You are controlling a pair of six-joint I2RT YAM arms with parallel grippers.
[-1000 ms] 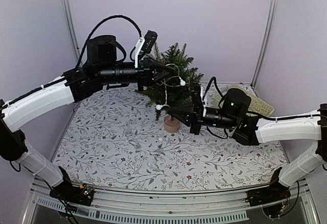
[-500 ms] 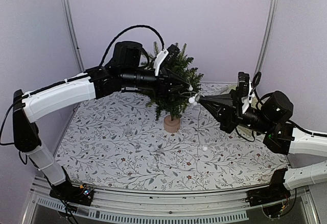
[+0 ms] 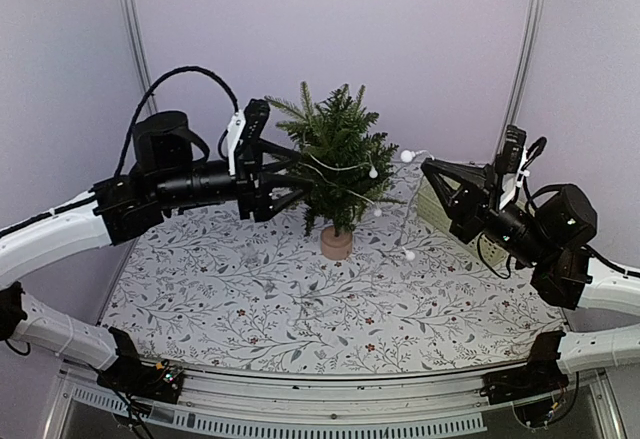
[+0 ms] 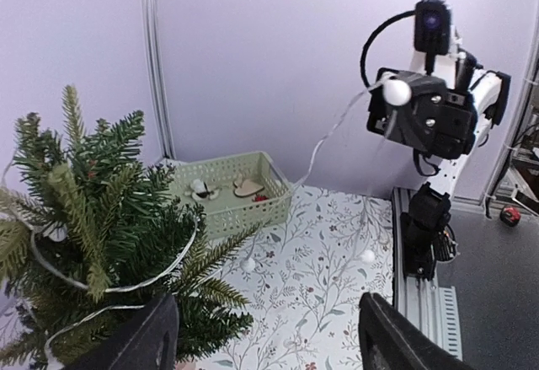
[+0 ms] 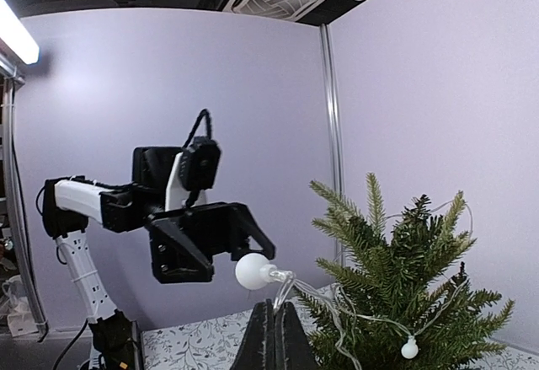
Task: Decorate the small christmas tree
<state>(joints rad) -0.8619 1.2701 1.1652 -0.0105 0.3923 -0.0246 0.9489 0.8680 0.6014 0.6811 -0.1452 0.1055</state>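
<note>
The small christmas tree (image 3: pixel 338 154) stands upright on its round tan base (image 3: pixel 336 243) at the middle back of the table. A light string (image 3: pixel 373 172) with white bulbs is draped over its branches and trails to the right. My right gripper (image 3: pixel 428 165) is right of the tree, shut on the string's wire just below one bulb (image 5: pixel 251 270). My left gripper (image 3: pixel 297 179) is open at the tree's left side with nothing between its fingers (image 4: pixel 386 336). Some branches (image 4: pixel 93 218) fill the left of its wrist view. Other bulbs (image 3: pixel 409 255) hang near the tablecloth.
A pale green basket (image 4: pixel 227 195) holding small ornaments sits at the back right of the table, partly behind my right arm (image 3: pixel 540 224). The floral tablecloth (image 3: pixel 250 289) covers the table. Metal frame posts (image 3: pixel 133 29) stand at the back corners.
My left gripper has opened and drawn back to the left of the tree. The right gripper has moved right and up, pulling the light string out. The tree stands as before.
</note>
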